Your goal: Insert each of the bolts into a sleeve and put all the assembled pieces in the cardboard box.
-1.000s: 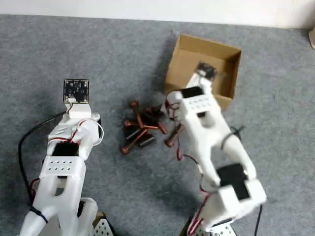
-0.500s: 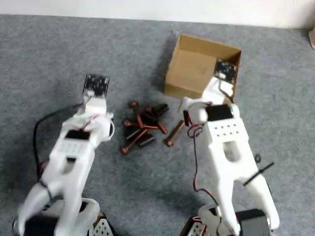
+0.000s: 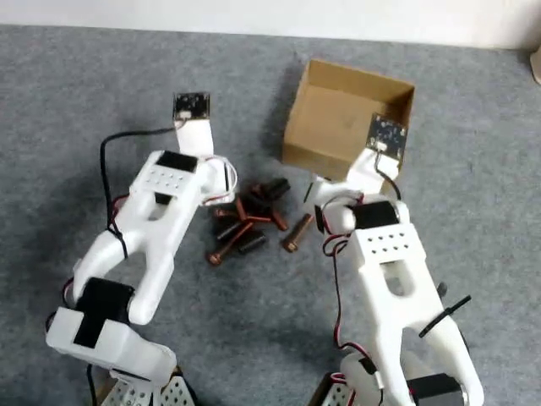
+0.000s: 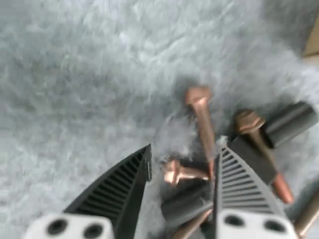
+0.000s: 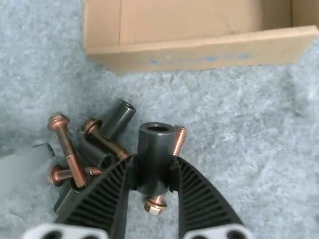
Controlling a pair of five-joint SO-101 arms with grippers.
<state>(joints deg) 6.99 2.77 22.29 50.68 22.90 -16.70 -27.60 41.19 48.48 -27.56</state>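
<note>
A pile of copper bolts and black sleeves lies on the grey carpet between the arms. My right gripper is shut on one black sleeve, held upright above a lone bolt; in the high view that gripper sits just in front of the cardboard box. My left gripper is open over the pile's left side, with a small bolt and a sleeve between its fingers. A longer bolt lies just beyond the fingertips.
The cardboard box stands open just beyond the pile, its front wall close to my right gripper. The lone bolt lies apart from the pile on its right. Grey carpet stretches all around.
My left arm has swung right from just left of the pile to the pile. My right arm has shifted right, away from the box's front-left corner, and then held near the box's front.
</note>
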